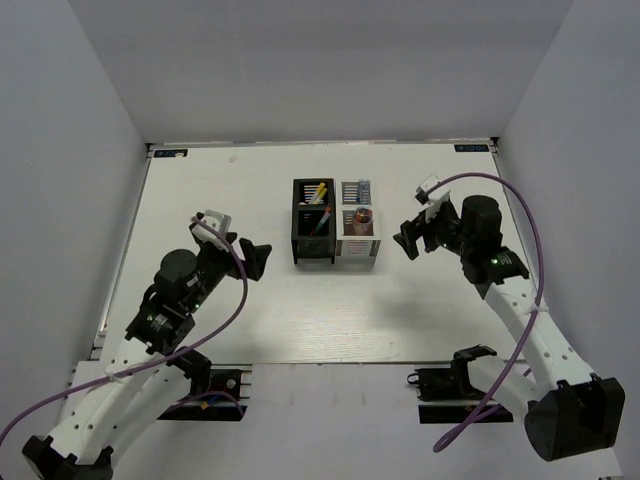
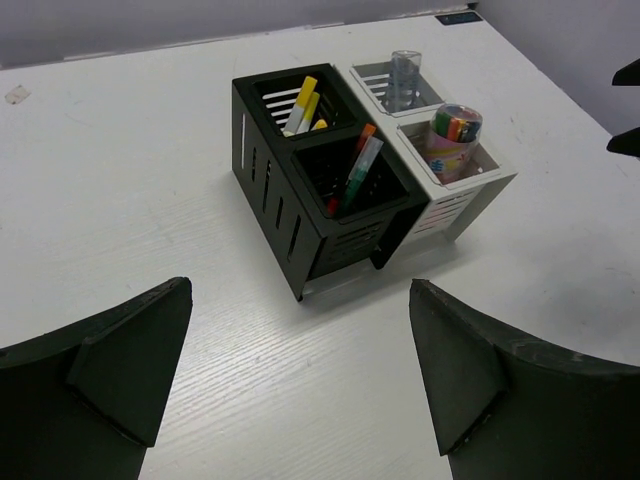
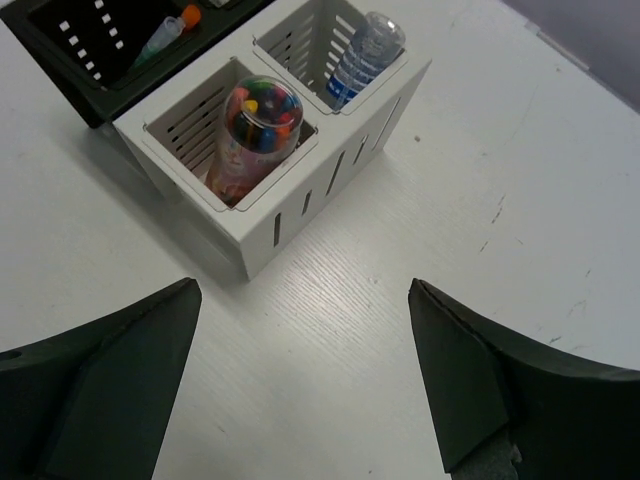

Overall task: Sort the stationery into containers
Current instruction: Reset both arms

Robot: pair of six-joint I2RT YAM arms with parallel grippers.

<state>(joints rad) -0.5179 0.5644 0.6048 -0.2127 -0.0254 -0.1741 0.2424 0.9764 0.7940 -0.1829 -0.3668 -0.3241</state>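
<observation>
White bins [image 1: 358, 250] toward the table's [image 1: 250, 320] far edge held the pink tube [image 3: 250, 135]; left gripper [image 1: 262, 257] and right gripper [image 1: 407, 241] stood open, empty, and a careless swing could topple it

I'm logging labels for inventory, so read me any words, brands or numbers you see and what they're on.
Nothing is legible.
Clear tube: blue print, too blurred to read.
Pink tube: patterned wrap, no readable words.
Far-left table tag: too small.
Far-right table tag: too small.
</observation>
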